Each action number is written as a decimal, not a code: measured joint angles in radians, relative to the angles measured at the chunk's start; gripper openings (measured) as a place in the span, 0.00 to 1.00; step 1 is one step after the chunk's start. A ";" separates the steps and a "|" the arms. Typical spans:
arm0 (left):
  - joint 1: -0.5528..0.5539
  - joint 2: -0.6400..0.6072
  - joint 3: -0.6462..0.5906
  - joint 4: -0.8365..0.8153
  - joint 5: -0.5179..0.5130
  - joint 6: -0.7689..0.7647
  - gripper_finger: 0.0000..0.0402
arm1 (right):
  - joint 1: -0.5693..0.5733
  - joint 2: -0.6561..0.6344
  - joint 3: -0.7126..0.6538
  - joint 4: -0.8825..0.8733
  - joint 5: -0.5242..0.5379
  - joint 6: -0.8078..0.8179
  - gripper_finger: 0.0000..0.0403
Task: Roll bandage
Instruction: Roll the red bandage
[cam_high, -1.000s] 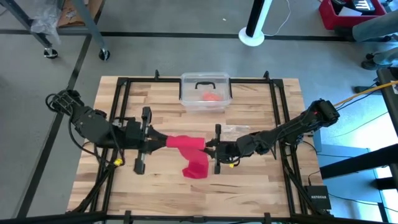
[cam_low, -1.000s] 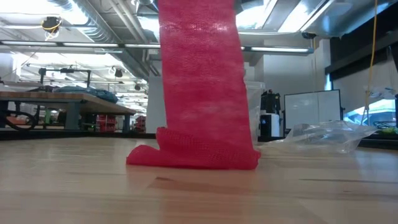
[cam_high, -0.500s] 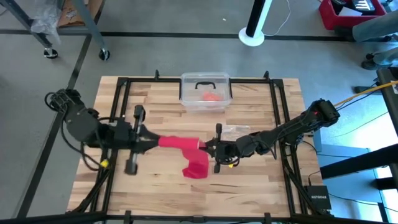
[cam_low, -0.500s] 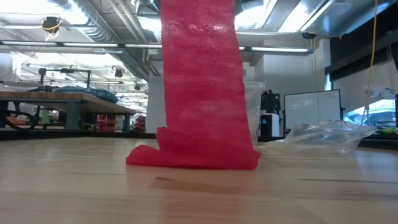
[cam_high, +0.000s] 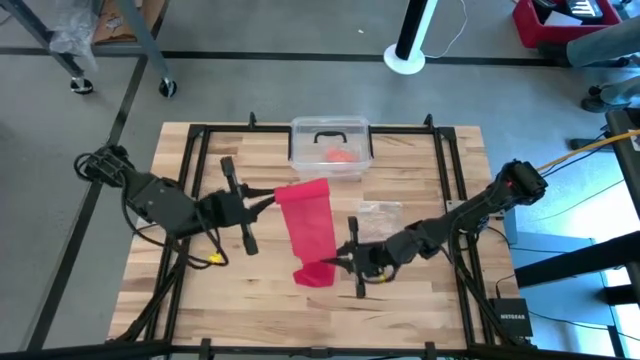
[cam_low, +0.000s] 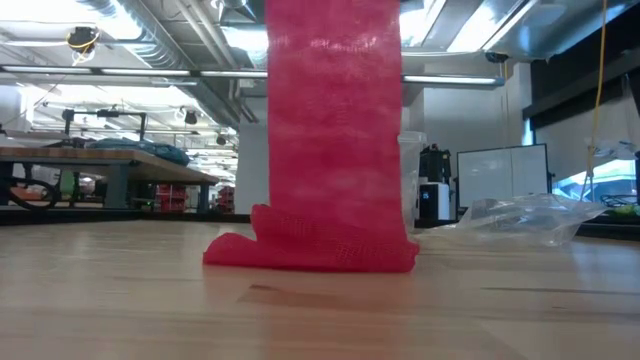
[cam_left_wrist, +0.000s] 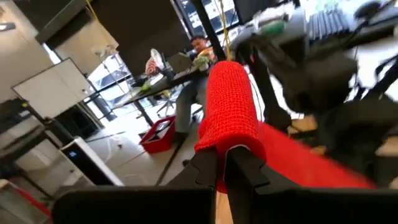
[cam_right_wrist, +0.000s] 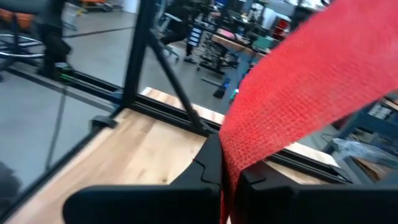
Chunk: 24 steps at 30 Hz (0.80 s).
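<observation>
Two claws: both pinch the long red cloth bandage (cam_high: 309, 225)
Left claw (cam_high: 270, 197): holds its far end
Right claw (cam_high: 335, 262): holds it near the folded end
Bandage: stretched between them, folded end on the wooden surface (cam_high: 400, 300)

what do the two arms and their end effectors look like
Both arms are dark, nearly black, built of jointed segments. The left arm and right arm each end in a slim two-finger end effector, left and right, with flat black fingers. A small yellow-green mark shows near each wrist, and black cables trail along the left arm.
</observation>
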 joint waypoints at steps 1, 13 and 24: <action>0.005 0.000 -0.011 -0.008 0.000 0.016 0.01 | 0.014 0.000 0.000 0.001 0.003 0.000 0.01; 0.052 0.000 -0.180 -0.022 0.000 0.018 0.01 | 0.140 0.000 0.062 0.001 0.082 -0.084 0.01; 0.034 0.001 -0.406 0.132 0.047 0.042 0.01 | 0.188 0.000 0.297 -0.170 0.139 -0.270 0.01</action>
